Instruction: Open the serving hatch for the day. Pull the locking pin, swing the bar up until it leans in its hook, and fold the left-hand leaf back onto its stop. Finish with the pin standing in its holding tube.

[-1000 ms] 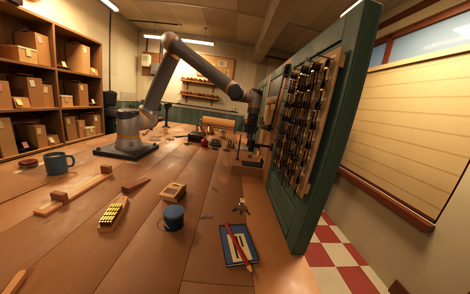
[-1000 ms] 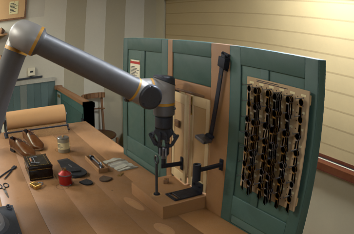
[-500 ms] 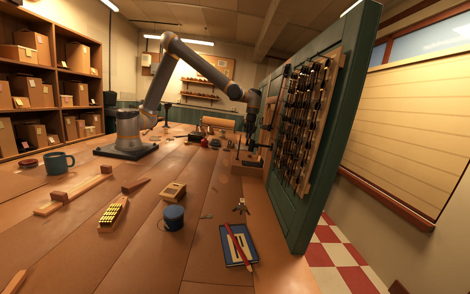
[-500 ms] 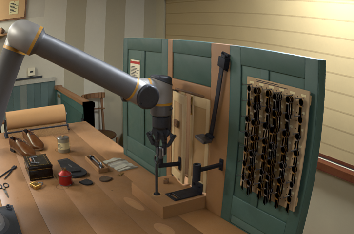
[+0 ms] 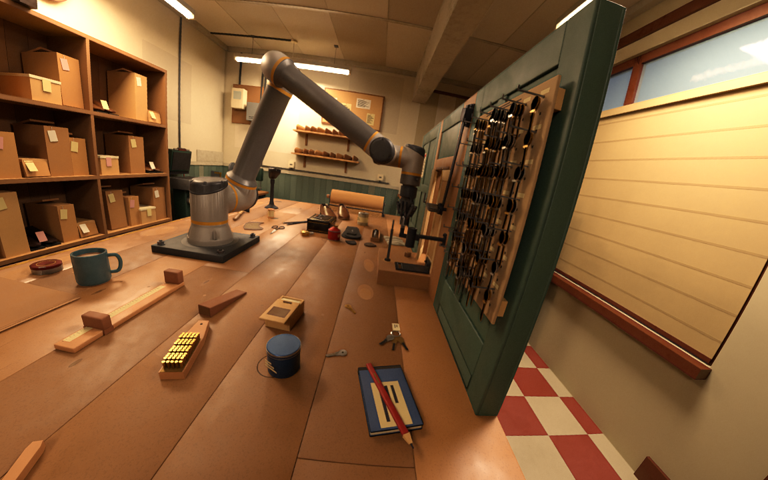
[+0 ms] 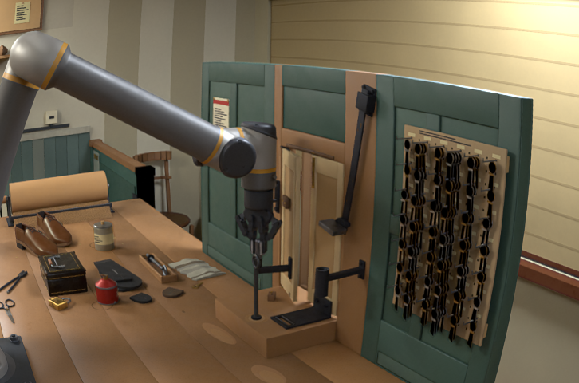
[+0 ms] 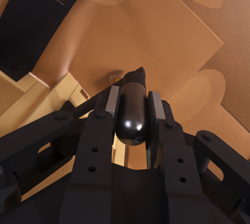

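Observation:
The dark handle of the left-hand leaf is upright in my closed gripper, which grips its rounded top. The pin reaches down to the raised wooden block at the foot of the hatch, left of the holding tube. The tube stands on a short arm off the frame, above a black slotted plate. The black bar leans up with its top in the hook. The pale left-hand leaf is being folded back. The handle's short black arm juts out beside the pin.
Behind stands the green hatch wall with a rack of dark laces. On the bench to the left lie a red pot, a black box, a tool tray and folded cloth.

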Motion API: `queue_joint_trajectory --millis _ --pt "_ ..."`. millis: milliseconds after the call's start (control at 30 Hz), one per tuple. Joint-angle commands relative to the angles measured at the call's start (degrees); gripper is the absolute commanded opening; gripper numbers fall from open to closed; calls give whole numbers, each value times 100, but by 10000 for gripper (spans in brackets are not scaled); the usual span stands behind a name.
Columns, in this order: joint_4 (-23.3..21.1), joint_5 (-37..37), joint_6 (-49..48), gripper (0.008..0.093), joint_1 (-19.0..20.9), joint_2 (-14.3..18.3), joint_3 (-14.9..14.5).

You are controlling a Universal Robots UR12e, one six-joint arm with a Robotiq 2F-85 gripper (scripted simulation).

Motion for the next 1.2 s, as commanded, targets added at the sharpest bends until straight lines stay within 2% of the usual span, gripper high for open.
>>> queue_joint_trajectory --millis 0,1167 --pt "-6 0 40 80 5 -6 0" --pt "-48 0 1559 80 198 -96 131"
